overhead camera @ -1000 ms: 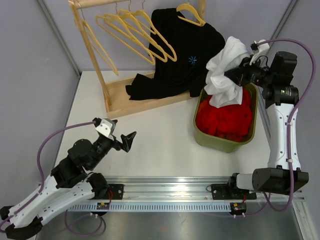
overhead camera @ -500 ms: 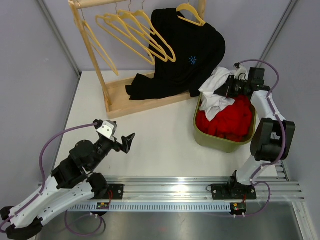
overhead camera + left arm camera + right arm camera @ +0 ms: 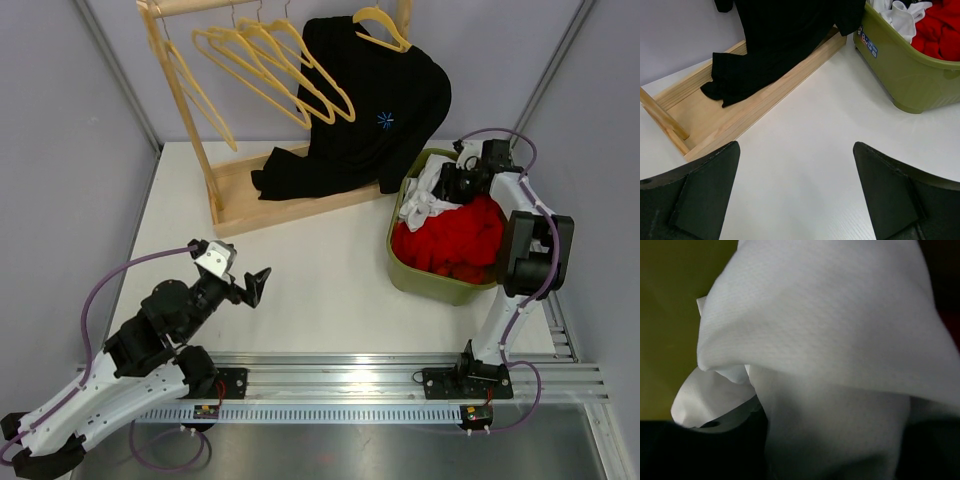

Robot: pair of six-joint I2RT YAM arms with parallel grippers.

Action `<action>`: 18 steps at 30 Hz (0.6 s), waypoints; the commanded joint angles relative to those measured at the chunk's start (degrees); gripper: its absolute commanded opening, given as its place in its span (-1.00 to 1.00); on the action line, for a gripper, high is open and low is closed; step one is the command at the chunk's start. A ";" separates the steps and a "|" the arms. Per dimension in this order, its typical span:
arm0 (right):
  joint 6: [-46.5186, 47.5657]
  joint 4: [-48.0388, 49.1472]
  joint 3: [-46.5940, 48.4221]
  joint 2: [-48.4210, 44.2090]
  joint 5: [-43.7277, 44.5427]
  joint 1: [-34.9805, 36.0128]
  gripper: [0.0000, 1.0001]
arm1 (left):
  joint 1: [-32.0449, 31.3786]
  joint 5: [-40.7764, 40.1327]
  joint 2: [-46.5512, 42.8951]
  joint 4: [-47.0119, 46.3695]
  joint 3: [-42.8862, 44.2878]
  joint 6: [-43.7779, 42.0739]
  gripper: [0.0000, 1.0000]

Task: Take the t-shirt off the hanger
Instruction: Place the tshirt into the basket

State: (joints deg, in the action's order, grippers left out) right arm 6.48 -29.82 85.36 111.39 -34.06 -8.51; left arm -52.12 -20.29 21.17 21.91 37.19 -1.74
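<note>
Top external: right hand (image 3: 455, 181) has lowered the white shirt (image 3: 420, 200) into the bin (image 3: 432, 286); grip, cannot tell. Left hand (image 3: 258, 285) open and empty; black shirt (image 3: 370, 100) next.

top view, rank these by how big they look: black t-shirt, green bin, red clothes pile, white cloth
1. black t-shirt, though it hangs nearer the camera, which may inflate it
2. green bin
3. red clothes pile, lying inside the bin
4. white cloth, partly hidden by the right arm
</note>
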 commanded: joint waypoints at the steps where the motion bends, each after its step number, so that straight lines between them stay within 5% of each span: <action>1: 5.47 -1.73 -0.64 -1.61 5.23 0.16 0.05 | 0.00 -0.01 0.72 -0.64 -0.01 -1.25 0.98; 11: 7.41 -4.63 3.84 -13.47 6.03 0.08 0.52 | 0.00 -0.18 1.07 -0.20 0.08 -1.16 0.97; 18: 9.86 -11.20 10.69 -18.23 6.12 0.08 0.64 | 0.00 -0.36 0.10 -0.29 -0.01 -1.07 0.98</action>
State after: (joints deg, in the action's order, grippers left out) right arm 13.74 -37.21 91.35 96.79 -28.88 -8.27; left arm -52.12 -20.29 22.11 23.11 37.19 -1.83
